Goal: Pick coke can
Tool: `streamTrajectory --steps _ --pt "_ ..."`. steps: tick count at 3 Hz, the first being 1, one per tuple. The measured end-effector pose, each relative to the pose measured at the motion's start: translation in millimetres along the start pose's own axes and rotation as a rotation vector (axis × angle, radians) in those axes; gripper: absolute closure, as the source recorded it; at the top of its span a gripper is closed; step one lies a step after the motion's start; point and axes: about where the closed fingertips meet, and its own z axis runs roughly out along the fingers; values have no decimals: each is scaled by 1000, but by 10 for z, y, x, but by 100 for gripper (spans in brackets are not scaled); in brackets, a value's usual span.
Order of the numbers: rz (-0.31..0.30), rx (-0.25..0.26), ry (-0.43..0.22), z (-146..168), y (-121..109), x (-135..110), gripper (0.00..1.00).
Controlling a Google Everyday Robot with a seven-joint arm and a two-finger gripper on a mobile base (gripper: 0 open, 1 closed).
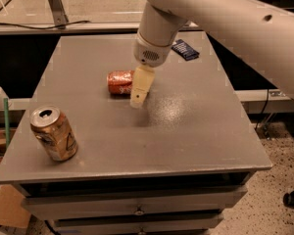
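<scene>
The coke can point(119, 82), small, red-orange with white lettering, lies on its side near the middle of the grey table point(196, 131). My gripper point(139, 95) hangs from the large white arm, pointing down, right at the can's right end and covering that end. Its cream finger is still some way above the table top just in front of the can.
A gold-orange can point(54, 133) with a silver open top stands tilted at the table's front left corner. A dark blue packet point(185, 49) lies at the back right. Drawers run under the table's front edge. A cardboard box point(10, 207) sits on the floor at left.
</scene>
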Motion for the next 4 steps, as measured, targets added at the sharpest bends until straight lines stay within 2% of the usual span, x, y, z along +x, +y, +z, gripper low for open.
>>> streamTrajectory --steps 1,2,3,4 --pt "33 -37 -46 219 -154 -122 0" --pt "52 -57 -84 350 -254 -197 13" --pt "64 -66 -106 367 -322 -214 36" --pt "59 -88 -120 318 -290 -189 60"
